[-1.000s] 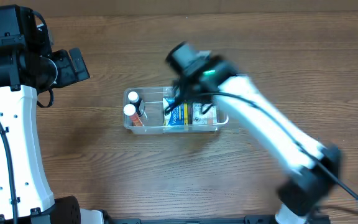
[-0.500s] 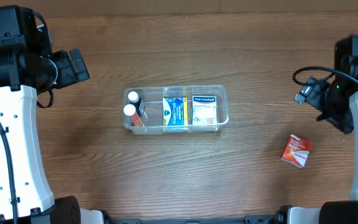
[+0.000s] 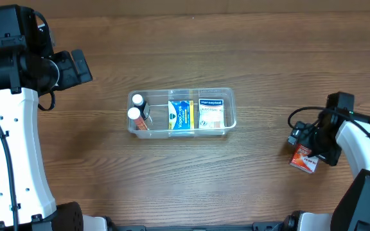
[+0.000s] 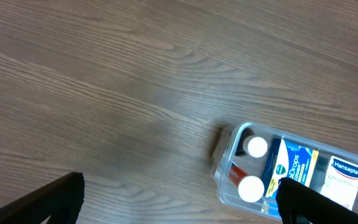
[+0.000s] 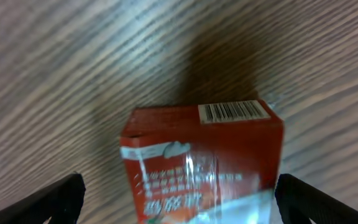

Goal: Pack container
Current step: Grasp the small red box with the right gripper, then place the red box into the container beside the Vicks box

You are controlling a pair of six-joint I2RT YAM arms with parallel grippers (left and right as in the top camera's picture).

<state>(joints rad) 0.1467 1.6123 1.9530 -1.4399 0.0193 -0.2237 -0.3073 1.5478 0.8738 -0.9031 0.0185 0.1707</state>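
Observation:
The clear plastic container (image 3: 230, 109) sits mid-table holding two white-capped bottles (image 3: 135, 114), a blue box (image 3: 180, 116) and a white Hansaplast box (image 3: 211, 114); it also shows in the left wrist view (image 4: 225, 180). A red box (image 3: 306, 163) lies on the table at the right. My right gripper (image 3: 308, 149) hangs open just above it, its fingers either side of the red box (image 5: 201, 162) with gaps. My left gripper (image 4: 179, 205) is open and empty, high at the far left, away from the container.
Bare wooden table (image 3: 185, 51) all around. The left arm's white body (image 3: 15, 160) stands along the left edge, the right arm (image 3: 365, 147) along the right edge.
The right arm swung from over the container to the right side, then came down over the red box. The Hansaplast box now lies in the container. The left arm has not moved.

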